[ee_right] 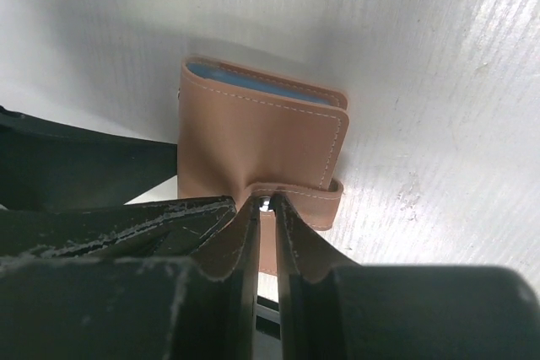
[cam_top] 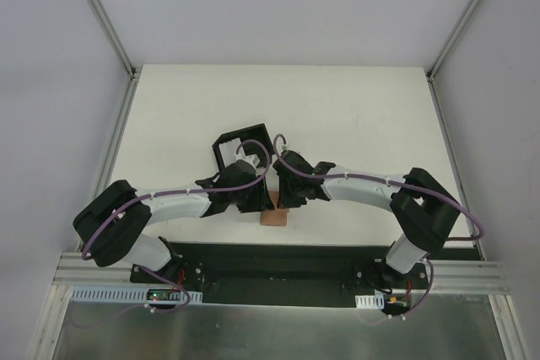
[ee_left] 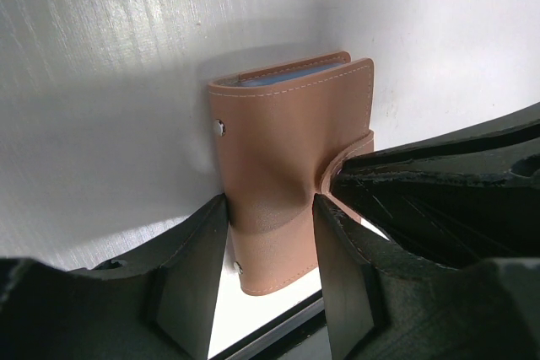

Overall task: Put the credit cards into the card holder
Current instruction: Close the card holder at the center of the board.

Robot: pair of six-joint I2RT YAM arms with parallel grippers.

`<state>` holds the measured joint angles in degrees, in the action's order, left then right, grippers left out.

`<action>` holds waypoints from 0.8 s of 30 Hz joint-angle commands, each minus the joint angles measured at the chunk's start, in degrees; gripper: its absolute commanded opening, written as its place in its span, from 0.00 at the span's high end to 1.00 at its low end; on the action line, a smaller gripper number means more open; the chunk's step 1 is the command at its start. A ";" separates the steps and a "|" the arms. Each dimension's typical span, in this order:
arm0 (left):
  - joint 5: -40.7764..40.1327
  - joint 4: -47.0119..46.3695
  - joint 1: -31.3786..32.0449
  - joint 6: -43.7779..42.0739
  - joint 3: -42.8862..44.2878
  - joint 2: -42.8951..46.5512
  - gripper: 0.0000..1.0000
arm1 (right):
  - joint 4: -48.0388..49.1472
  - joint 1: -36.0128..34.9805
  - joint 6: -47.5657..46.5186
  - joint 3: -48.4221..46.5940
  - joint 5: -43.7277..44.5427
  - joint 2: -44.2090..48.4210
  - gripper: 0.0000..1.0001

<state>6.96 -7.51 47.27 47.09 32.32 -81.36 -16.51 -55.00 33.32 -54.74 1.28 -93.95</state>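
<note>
Within left gripper [ee_left: 270,205], card holder [ee_left: 291,128].

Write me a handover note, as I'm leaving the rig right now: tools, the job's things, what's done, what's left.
Left tool: shut on the card holder, pinching its folded body.
Right tool: shut on the snap tab.
Cards: a blue card shows as an edge inside the folded holder; no loose card in view.
Done: at least one card appears stowed, holder folded.
Left: probably fasten the tab, then release.
</note>
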 commanded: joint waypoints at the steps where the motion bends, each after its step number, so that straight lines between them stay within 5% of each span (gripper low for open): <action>1: -0.37 4.34 0.28 -0.86 -1.55 -1.70 0.55 | -4.14 0.16 -0.01 -0.80 1.71 -4.74 0.88; 14: -0.54 4.17 0.28 -0.68 -1.73 -1.78 0.55 | -12.40 0.34 -0.89 -4.85 3.82 -10.55 0.91; 24: -6.60 4.08 0.28 -2.79 -4.45 8.75 0.47 | 7.87 0.86 -7.03 1.99 1.80 4.98 0.75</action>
<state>5.56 -7.31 47.27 46.87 30.35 -78.24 -18.81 -54.63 30.59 -57.04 0.86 -95.09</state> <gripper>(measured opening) 0.499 0.209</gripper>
